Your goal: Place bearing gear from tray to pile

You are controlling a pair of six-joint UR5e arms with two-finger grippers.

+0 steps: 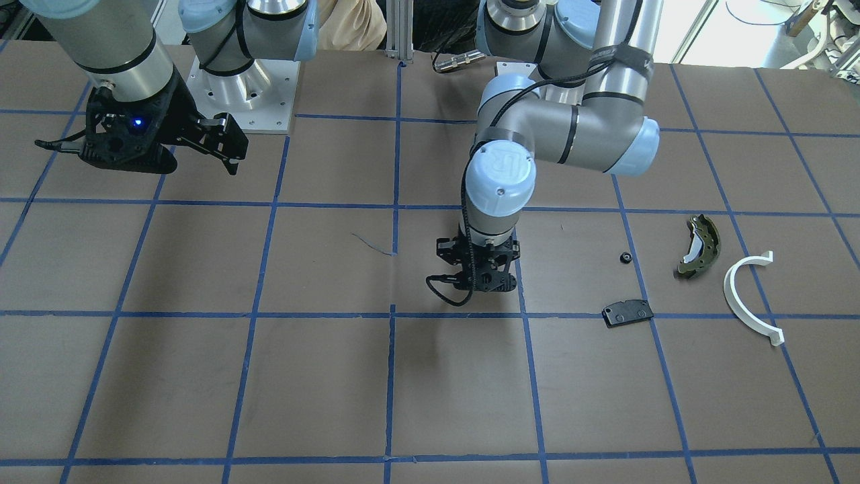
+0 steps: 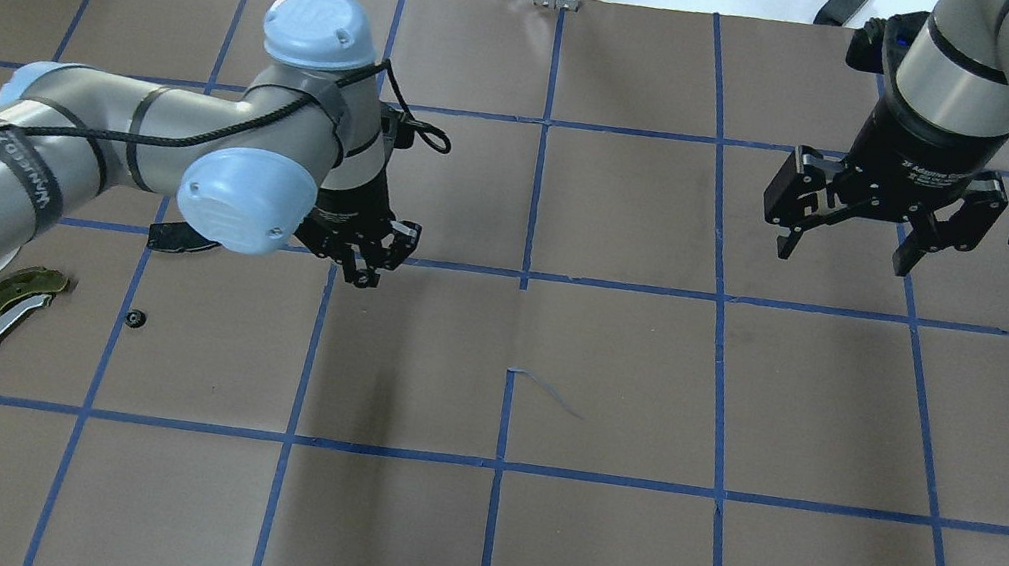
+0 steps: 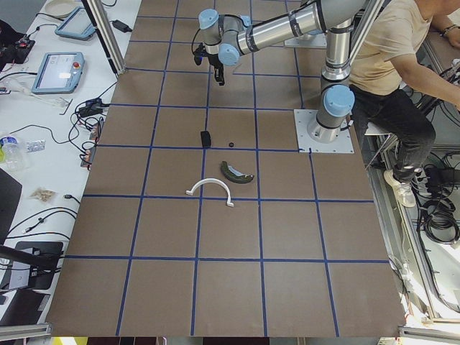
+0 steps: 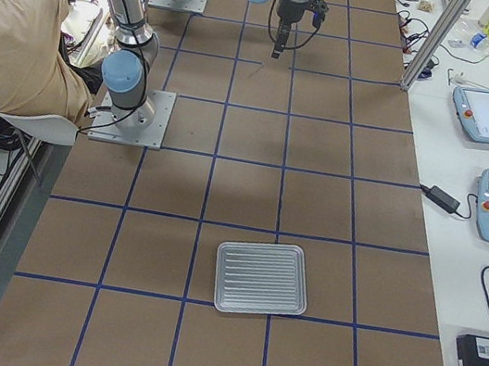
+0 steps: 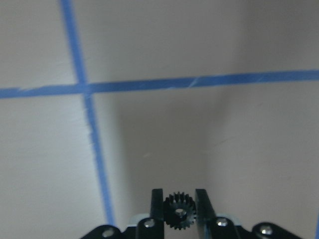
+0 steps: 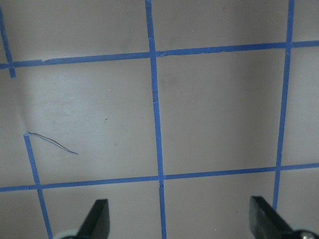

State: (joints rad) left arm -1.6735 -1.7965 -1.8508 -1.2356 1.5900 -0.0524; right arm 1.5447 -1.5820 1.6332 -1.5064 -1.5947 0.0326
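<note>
— The tray [image 4: 261,278]?
— Lying flat on the bench [image 1: 336,376] toward the robot's right end, showing only its own ribbed metal floor.
— And the bearing gear [image 5: 179,213]?
— Pinched by its toothed rim between the fingers [image 5: 157,201] of the left claw [image 2: 361,273], closed down onto it. Hanging above the bench by a blue tape line [image 5: 199,81], well apart from the tray.
— Pointing which way?
— Flat face and bore turned toward the wrist camera. Round, so equally wide every way; bore axis set across the line from finger to finger.
— The pile [image 3: 235,173]?
— Off toward the robot's left: dark olive brake shoe [image 1: 699,245], white half-ring [image 1: 749,299] just beside it, flat black pad [image 1: 628,312] nearer the left claw. All loose, none touching. Also a small black round part [image 1: 624,257] near pad and shoe, touching neither.
— The right claw [image 2: 842,250]?
— Spread wide, gripping nothing, hanging over the bench on the robot's right side.
</note>
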